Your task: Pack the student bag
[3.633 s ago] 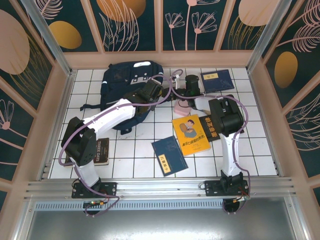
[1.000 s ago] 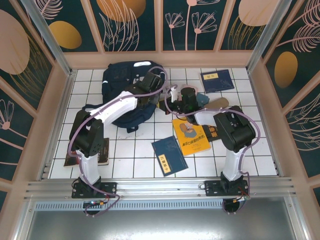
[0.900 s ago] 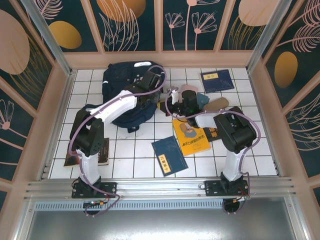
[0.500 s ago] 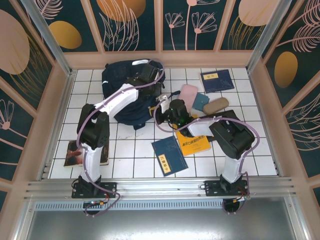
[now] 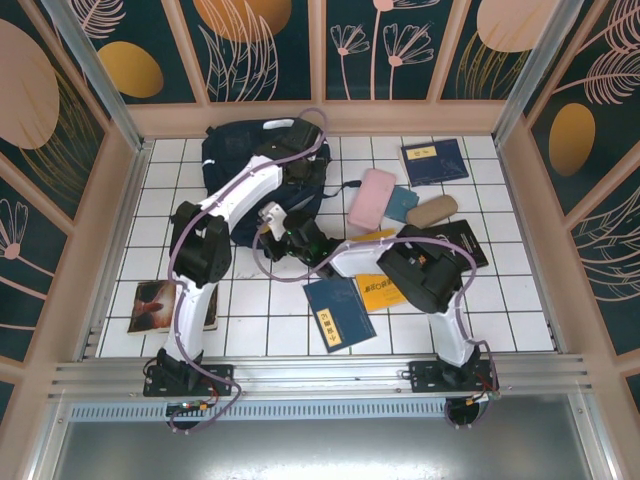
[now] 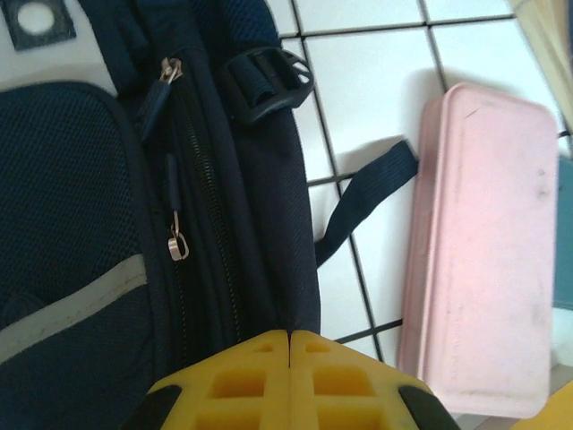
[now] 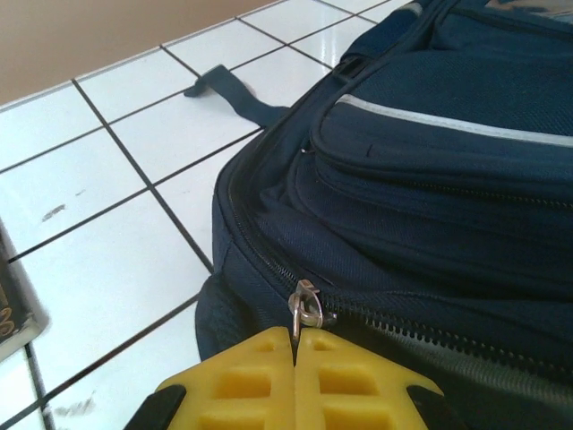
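Bag (image 5: 232, 152): navy, upper left of the top view, lying on white tiles (image 5: 170, 190).
Left gripper (image 6: 289, 339): yellow fingers pressed together, bottom centre of its view, over the bag's right edge; pink case (image 6: 479, 251) to the right.
Right gripper (image 7: 294, 339): fingers together, tips touching a zip pull (image 7: 305, 309) on the bag's side.

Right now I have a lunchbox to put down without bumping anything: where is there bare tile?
Bare tile: the near right corner, right of the yellow book; the strip between the brown book and the near navy book; left of the student bag. Crowded: the middle, around the pink case and both arms.
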You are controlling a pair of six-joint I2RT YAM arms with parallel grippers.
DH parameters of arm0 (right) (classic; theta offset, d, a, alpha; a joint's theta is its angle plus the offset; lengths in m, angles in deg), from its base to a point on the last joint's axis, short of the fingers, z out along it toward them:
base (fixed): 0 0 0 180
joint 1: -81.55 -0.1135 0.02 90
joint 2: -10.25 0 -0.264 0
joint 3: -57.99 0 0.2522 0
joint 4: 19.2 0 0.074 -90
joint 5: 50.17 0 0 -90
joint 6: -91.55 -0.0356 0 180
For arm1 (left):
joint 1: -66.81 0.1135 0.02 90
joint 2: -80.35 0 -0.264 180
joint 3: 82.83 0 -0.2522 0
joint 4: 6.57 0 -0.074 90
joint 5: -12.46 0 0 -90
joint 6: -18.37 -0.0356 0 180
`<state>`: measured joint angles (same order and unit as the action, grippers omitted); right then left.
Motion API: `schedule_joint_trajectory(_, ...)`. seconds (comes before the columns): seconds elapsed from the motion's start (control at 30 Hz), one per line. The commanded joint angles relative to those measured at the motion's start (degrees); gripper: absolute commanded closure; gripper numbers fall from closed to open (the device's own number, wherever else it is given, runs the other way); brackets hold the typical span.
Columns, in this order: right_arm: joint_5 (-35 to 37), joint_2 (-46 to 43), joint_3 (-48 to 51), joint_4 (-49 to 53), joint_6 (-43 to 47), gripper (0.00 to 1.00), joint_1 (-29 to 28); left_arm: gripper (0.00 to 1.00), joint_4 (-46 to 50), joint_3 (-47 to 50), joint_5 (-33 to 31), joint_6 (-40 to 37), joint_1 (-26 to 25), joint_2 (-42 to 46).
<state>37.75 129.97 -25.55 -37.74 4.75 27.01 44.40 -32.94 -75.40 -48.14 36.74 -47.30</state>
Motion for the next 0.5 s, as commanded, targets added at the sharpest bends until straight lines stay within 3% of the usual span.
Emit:
schedule_joint_trajectory(0.0,-5.8,5.7,-8.3,5.0,3.5,1.0,-5.9,1.0,-12.6,-5.0,2.7,2.4,1.1,-1.0)
schedule_joint_trajectory(0.17,-3.5,11.0,-16.4,9.7,3.7,1.0,-7.1,1.0,-12.0,-5.1,2.7,2.0,1.5,-0.9)
schedule_joint_trajectory(0.3,-4.4,9.0,-12.2,7.2,1.4,1.0,-5.9,1.0,-11.1,-3.0,1.9,0.1,1.9,1.2)
schedule_joint_trajectory(0.37,-5.4,7.3,-9.7,5.8,0.6,1.0,-5.0,0.82,-11.0,-0.3,1.4,-1.2,2.1,3.2)
schedule_joint_trajectory(0.47,-6.8,5.5,-7.3,4.6,-0.3,1.0,-4.0,0.7,-12.2,5.8,1.1,-2.9,2.1,7.2)
